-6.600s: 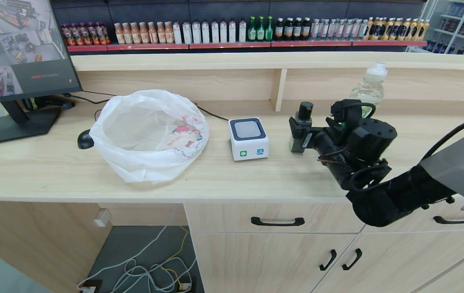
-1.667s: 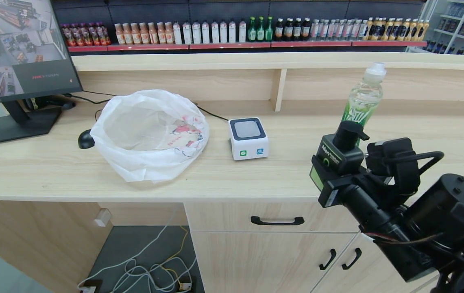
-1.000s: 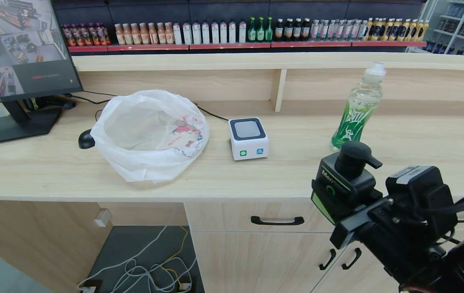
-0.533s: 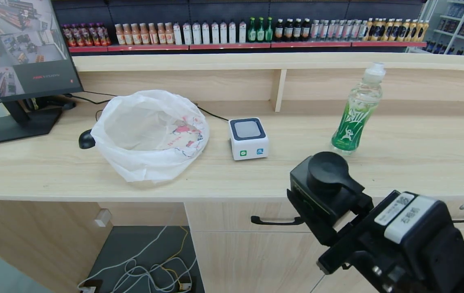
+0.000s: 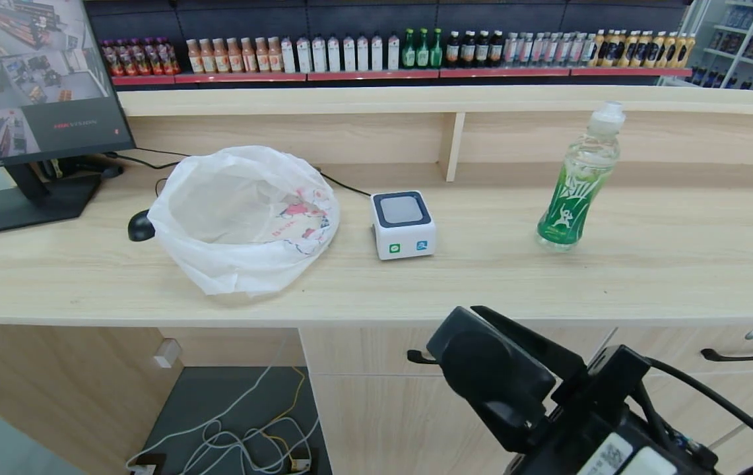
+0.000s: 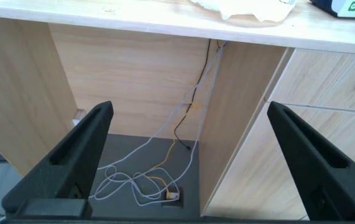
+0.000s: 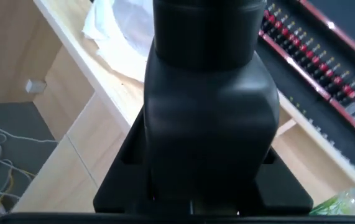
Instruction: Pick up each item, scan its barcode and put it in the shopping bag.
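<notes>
Below the front edge of the counter (image 5: 350, 290), the right gripper (image 5: 567, 396) is clamped on a black pump bottle (image 5: 488, 373), held clear of the worktop and close under the head camera. The bottle's long axis appears to run from the gripper up toward the camera, with the round pump head facing the lens. No barcode can be made out.

The scanner (image 5: 402, 224) lies forward of the held bottle and to the robot's left. It stands on the counter with its dark window facing up, between the shopping bag (image 5: 244, 218) and the upright green bottle (image 5: 577, 181). The bag sits open farther left. The coming pass therefore seems to call for carrying the bottle forward and left, and for turning whichever side bears the code down toward the window.

The left gripper (image 6: 189, 115) hangs low in front of the cabinet, its fingers spread wide and empty — the right arm is plainly the one placed to scan.

Against the earliest frame, the pump bottle has left its spot on the counter just right of the scanner — it has been lifted, drawn back toward the robot and tipped. The green bottle behind it now shows in full. Bag and scanner have not moved.
</notes>
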### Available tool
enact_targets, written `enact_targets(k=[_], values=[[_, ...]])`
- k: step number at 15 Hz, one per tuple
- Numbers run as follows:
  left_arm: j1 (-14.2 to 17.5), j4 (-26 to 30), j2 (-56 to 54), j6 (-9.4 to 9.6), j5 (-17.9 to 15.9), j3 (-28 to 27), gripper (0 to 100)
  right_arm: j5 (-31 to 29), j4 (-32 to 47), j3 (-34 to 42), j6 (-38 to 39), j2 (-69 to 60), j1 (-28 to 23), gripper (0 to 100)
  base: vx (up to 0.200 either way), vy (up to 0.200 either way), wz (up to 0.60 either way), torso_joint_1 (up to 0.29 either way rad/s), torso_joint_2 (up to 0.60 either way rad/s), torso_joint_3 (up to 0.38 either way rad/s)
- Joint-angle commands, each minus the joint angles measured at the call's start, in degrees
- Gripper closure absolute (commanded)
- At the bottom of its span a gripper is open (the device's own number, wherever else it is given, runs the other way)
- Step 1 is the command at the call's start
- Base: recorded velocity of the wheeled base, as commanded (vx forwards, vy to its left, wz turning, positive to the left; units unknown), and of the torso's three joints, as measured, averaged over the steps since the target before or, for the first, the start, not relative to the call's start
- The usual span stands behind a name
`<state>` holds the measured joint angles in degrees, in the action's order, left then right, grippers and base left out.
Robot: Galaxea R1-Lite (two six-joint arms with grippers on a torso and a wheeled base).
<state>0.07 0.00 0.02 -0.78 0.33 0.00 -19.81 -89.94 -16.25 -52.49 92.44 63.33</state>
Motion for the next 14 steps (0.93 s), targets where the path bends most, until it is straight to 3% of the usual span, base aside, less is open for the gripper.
enact_targets(k=[1,6,9,14], values=[[0.0,0.0,0.0,-0.01,0.0,0.0,0,2.6,-0.1,-0.7,-3.2,0.1,0.0,100,0.000,0.000,0.00,0.000,0.00,0.000],[0.0,0.0,0.0,-0.01,0.0,0.0,0,9.8,-0.1,1.0,-13.0,-0.5,0.0,100,0.000,0.000,0.00,0.000,0.00,0.000],[0.0,0.0,0.0,-0.01,0.0,0.0,0,9.8,-0.1,1.8,-17.9,-3.9,0.6,100,0.000,0.000,0.00,0.000,0.00,0.000],[0.0,0.0,0.0,-0.01,0.0,0.0,0,13.2,1.5,-1.3,-22.9,-8.1,-4.7,100,0.000,0.000,0.00,0.000,0.00,0.000]])
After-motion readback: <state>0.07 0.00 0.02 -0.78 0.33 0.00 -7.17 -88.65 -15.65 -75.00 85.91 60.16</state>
